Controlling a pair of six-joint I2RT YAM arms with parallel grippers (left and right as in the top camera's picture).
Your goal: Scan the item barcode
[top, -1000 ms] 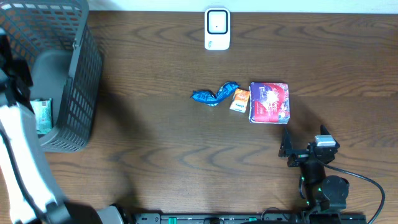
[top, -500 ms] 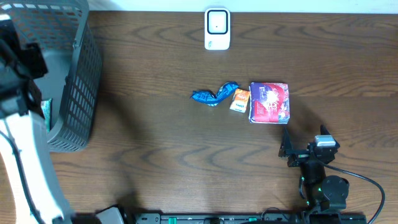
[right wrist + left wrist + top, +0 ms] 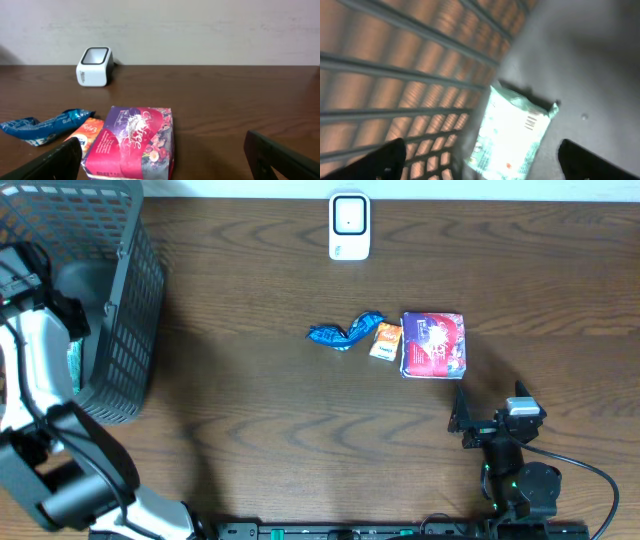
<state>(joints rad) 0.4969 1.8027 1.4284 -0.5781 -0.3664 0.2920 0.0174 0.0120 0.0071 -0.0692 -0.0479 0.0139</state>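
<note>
A pale green packet (image 3: 512, 132) with a printed barcode lies flat on the grey floor of the basket (image 3: 120, 330). In the overhead view the green packet (image 3: 72, 365) shows at the basket's left side. My left gripper (image 3: 481, 150) hovers over it, open, both fingers clear of it. The white scanner (image 3: 349, 225) stands at the table's far edge. My right gripper (image 3: 161, 145) is open and empty, just short of a purple and pink pack (image 3: 132, 142).
A blue wrapper (image 3: 343, 332) and a small orange packet (image 3: 386, 341) lie left of the purple pack (image 3: 434, 344) at mid-table. The dark mesh basket fills the far left corner. The right arm (image 3: 500, 440) rests near the front edge.
The left arm has shifted above the basket and its jaws now stand open, with the green packet lying loose below. The right arm and the table items have not moved.
</note>
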